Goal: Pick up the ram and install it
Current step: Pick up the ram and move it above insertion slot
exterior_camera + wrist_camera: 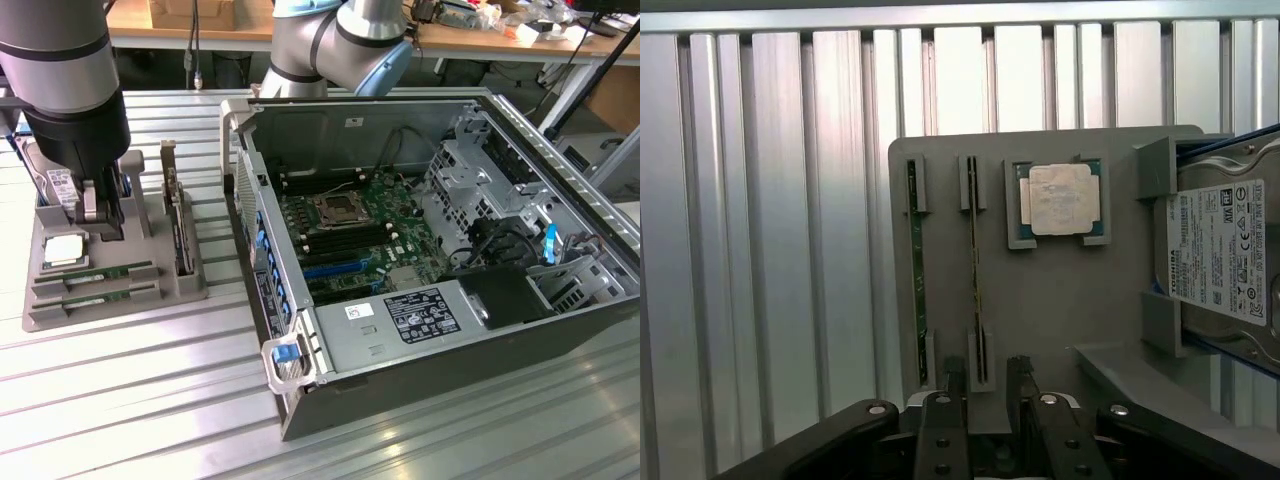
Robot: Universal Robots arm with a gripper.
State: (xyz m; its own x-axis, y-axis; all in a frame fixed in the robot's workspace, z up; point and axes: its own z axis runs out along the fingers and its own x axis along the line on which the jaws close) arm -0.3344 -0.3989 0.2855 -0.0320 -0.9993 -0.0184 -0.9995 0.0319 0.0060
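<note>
Upper arm point(330, 40) at rear; wrist point(62, 90) vertical, aimed straight down at exterior view's left. Low-set gripper point(103, 212), fingers point(952, 420) parted wide.

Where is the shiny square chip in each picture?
Exterior view: the square chip lies on the grey tray at the exterior view's left, between the ram sticks and the hard drive.
Wrist view: the square chip lies on the same tray, between the ram sticks and the hard drive.
Shared landmark: the hard drive's white label.
</note>
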